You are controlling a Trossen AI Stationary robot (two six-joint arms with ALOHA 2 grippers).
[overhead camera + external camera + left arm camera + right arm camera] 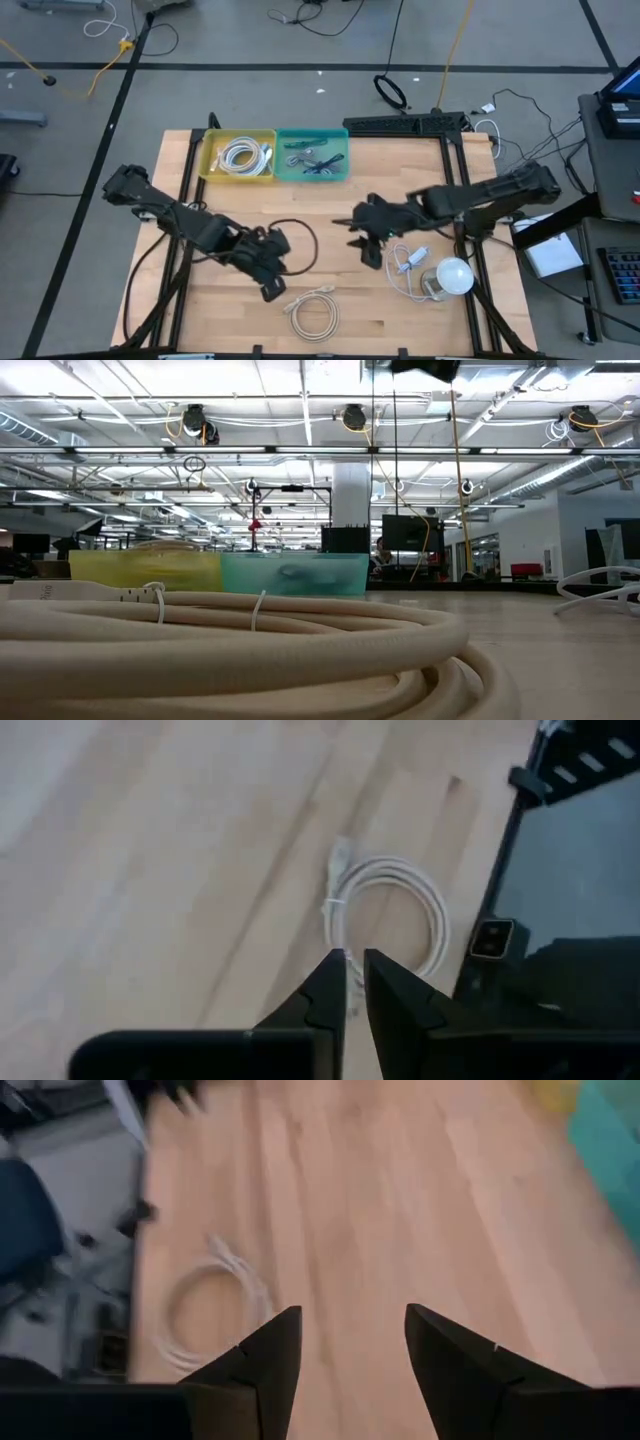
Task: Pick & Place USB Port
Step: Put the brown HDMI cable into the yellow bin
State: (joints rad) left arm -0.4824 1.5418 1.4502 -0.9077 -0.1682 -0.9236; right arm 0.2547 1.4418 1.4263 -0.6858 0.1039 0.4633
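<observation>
- Hovering over bare wooden table (250, 200) mid-table: right gripper (345, 1355), fingers apart, holding nothing.
- Poised just beside coiled white USB cable (314, 312) near front edge: left gripper (355, 982), fingers nearly together, empty.
- Resting along back edge: yellow bin (238, 156), teal bin (312, 155).

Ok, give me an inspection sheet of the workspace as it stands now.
Surface: light wooden table, black frame rails at its sides.
Job's things: coiled white cable near the front edge; yellow bin holding a white coil; teal bin holding dark cables.
Clutter: white round object at front right.
Grippers: left gripper shut, empty, above the coiled white cable; right gripper open, empty, over mid-table.
Cables: black cable loop; loose white cable.
Surroundings: floor cables, desk at right; a person seen in the background.
</observation>
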